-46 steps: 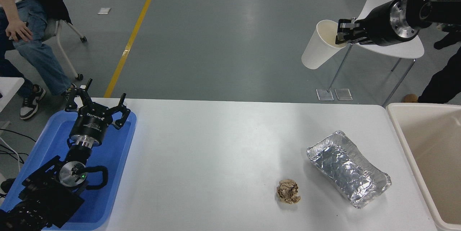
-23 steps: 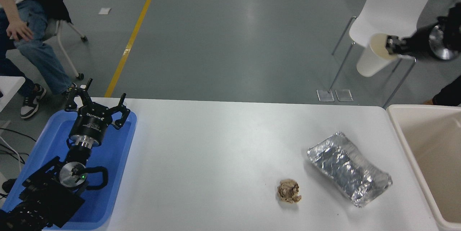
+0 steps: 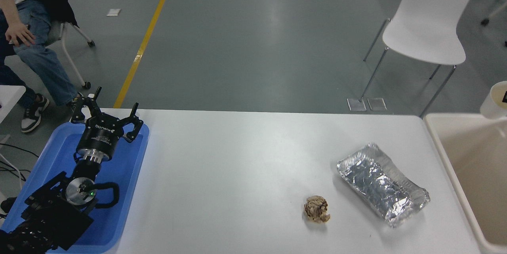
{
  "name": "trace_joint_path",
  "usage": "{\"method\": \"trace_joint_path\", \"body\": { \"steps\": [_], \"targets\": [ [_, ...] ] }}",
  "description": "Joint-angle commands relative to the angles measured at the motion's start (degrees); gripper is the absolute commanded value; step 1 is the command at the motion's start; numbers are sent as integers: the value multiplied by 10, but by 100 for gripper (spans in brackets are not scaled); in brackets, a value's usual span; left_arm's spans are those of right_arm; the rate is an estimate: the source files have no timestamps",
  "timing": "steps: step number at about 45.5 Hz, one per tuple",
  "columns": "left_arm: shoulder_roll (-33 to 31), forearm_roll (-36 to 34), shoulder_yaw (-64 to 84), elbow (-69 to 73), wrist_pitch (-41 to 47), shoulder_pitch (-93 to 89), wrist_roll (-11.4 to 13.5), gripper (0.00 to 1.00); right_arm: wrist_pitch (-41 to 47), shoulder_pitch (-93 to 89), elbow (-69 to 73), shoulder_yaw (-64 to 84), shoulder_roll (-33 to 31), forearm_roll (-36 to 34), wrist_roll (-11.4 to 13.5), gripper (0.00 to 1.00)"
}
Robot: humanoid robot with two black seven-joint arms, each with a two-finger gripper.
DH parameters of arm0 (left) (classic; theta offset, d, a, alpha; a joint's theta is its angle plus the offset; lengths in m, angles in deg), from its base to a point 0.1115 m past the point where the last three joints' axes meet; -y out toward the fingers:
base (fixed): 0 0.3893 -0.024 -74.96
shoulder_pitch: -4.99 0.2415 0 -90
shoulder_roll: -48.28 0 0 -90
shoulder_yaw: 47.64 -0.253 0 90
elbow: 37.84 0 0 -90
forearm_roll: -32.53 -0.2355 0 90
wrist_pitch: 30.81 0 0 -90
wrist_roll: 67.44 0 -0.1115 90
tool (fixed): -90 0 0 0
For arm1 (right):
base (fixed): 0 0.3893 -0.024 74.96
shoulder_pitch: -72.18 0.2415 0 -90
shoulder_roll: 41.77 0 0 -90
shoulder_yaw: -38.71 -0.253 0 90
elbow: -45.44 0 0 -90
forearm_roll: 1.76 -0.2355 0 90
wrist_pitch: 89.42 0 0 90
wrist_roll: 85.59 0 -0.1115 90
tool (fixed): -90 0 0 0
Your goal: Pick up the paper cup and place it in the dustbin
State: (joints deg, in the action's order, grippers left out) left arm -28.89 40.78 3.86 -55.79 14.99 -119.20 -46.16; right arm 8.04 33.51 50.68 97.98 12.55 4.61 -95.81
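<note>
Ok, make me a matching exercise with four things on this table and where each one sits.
Things:
1. blue tray
2. foil tray
3. crumpled brown paper ball
4. paper cup

Places:
A. right edge of the picture, above the dustbin's far rim
B. left end of the table, under the left gripper
C. near table edge, left of the foil tray
D. right part of the table, beside the dustbin

Pairs: 1-B, 2-D, 3-C, 4-A

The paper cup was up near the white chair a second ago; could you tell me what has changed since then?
The paper cup has travelled right and down to the frame's right edge, above the dustbin. The right arm carrying it has left view. The left gripper, foil tray and brown paper ball stayed put.
</note>
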Motion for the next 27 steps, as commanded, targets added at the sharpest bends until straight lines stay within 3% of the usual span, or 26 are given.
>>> {"method": "trace_joint_path", "body": {
  "steps": [1,27],
  "targets": [
    [0,0,0,0,0,0,1,100,-60,-126,-45,-101,1,0,0,0],
    [0,0,0,0,0,0,0,100,-138,-195,-46,-166,56,0,0,0]
  ]
}}
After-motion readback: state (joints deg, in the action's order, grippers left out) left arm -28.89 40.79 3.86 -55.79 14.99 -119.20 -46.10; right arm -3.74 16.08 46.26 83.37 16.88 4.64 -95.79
